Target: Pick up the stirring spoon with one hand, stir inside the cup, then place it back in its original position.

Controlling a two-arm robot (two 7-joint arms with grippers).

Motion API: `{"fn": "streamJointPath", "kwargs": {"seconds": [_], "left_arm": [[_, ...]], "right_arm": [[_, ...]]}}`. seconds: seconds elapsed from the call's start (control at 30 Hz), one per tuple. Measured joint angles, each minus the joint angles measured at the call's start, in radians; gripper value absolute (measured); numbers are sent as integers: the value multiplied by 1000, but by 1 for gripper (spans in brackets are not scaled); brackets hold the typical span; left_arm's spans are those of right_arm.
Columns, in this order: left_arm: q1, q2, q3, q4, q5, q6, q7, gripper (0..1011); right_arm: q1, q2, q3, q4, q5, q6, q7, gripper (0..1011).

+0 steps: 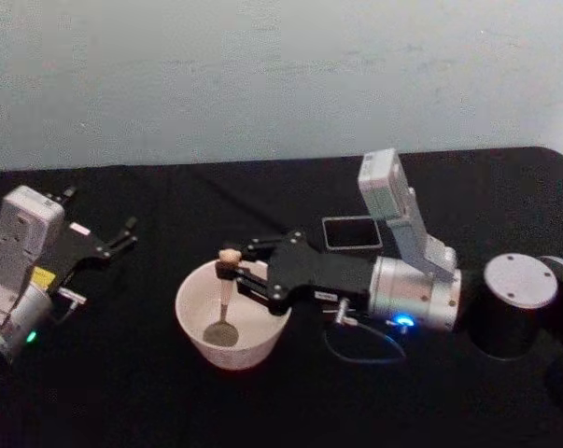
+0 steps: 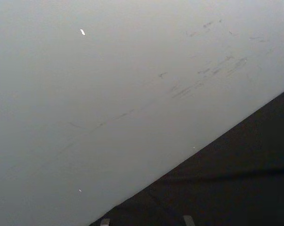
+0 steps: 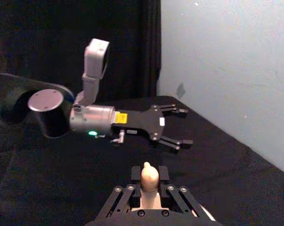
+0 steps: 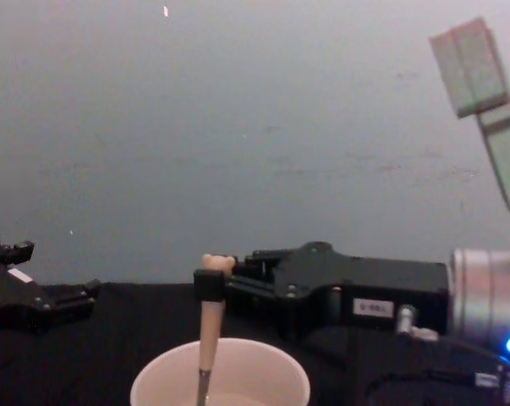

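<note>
Over the cup, right gripper level, fingers clamping upright stirring spoon; left gripper parked, fingers wide.

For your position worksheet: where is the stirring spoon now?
In the head view, the stirring spoon stands upright in the central cup, gripped near its top by the right hand.

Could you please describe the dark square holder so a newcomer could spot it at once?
On the black table, find the right hand holding the stirring spoon in the cream-white cup. Just beyond that hand sits the holder: dark grey, square, open-topped, unlike the round cup.
</note>
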Motion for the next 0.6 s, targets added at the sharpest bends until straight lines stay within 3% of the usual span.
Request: {"fn": "streamJointPath", "kwargs": {"seconds": [0.6], "left_arm": [[0, 0, 0, 0, 0, 0, 0, 1001]], "right_arm": [[78, -106, 9, 159, -50, -11, -72, 214]]}}
